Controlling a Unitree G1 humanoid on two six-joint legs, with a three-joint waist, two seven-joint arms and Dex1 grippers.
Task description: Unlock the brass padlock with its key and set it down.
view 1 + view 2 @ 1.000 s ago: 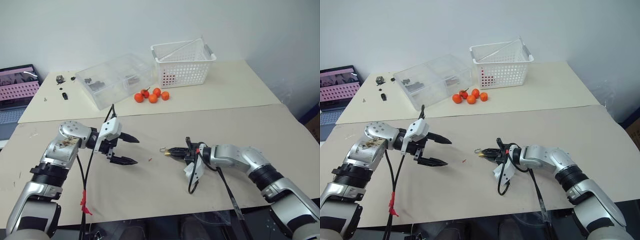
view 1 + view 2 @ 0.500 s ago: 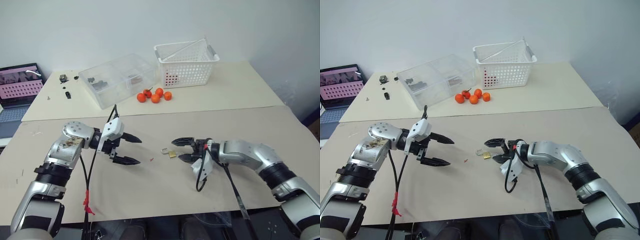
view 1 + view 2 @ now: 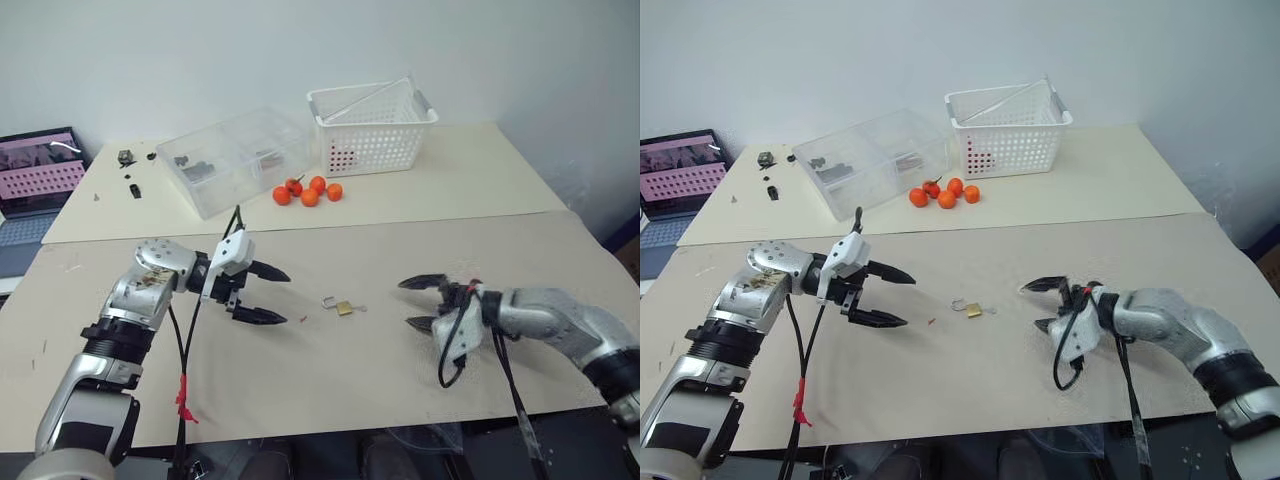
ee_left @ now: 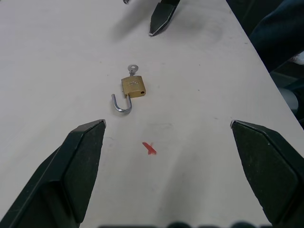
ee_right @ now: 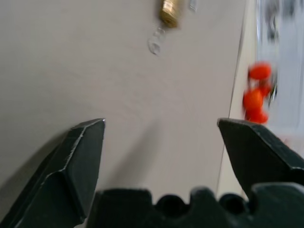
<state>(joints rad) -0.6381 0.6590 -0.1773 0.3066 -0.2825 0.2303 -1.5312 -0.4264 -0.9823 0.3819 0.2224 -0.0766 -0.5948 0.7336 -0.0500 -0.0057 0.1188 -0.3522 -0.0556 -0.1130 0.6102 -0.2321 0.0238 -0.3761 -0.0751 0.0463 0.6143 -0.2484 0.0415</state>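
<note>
Brass padlock (image 4: 133, 87): on table (image 3: 480, 250), shackle sprung, key (image 4: 132, 71) in body. We judge the task complete. Left gripper (image 3: 273, 294) and right gripper (image 3: 418, 302): both spread, empty; next, we only withdraw.

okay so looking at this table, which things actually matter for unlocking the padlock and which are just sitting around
Part of the job:
brass padlock, lying on the table with its shackle swung open
key, still in the padlock
left gripper and right gripper, both open, either side of the padlock

Just lying about:
oranges
white basket
clear plastic box
laptop
</note>
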